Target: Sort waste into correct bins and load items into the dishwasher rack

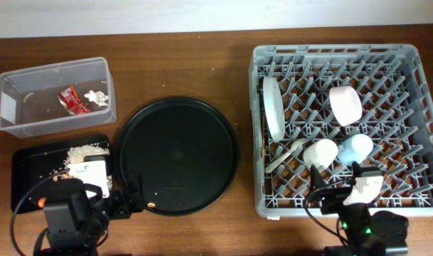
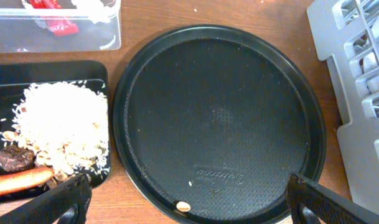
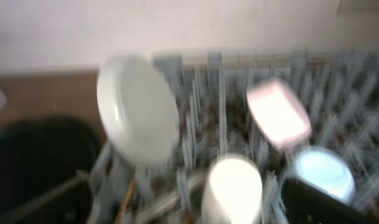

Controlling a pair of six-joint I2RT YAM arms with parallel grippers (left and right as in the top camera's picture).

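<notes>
Currently the left gripper (image 2: 189,186) has its two fingers spread wide and holds nothing. It hangs over the near edge of the one large round black tray (image 2: 220,118). Two pale specks lie on that tray.

Left of it, the shallow black tray (image 2: 49,71) holds:
- one heap of pale rice-like scraps (image 2: 65,127)
- one small dark brown lump (image 2: 12,157)
- one orange carrot (image 2: 18,180)

Beyond it, the clear tub (image 1: 17,121) holds one red crumpled wrapper (image 1: 70,99) and one white tissue wad (image 1: 97,94), just beside each other.

The right gripper (image 3: 186,193) also has its fingers apart and empty, at the near edge of the grey dishwasher rack (image 1: 344,51). The right wrist view is blurred.

The rack holds:
- one pale plate (image 1: 274,107), on edge at the left
- one pink bowl (image 1: 345,104)
- one white cup (image 1: 321,151), touching one light blue cup (image 1: 355,148)
- one white fork (image 1: 287,155), lying flat
- thin wooden chopsticks (image 1: 264,139) along the left wall; their count cannot be told
</notes>
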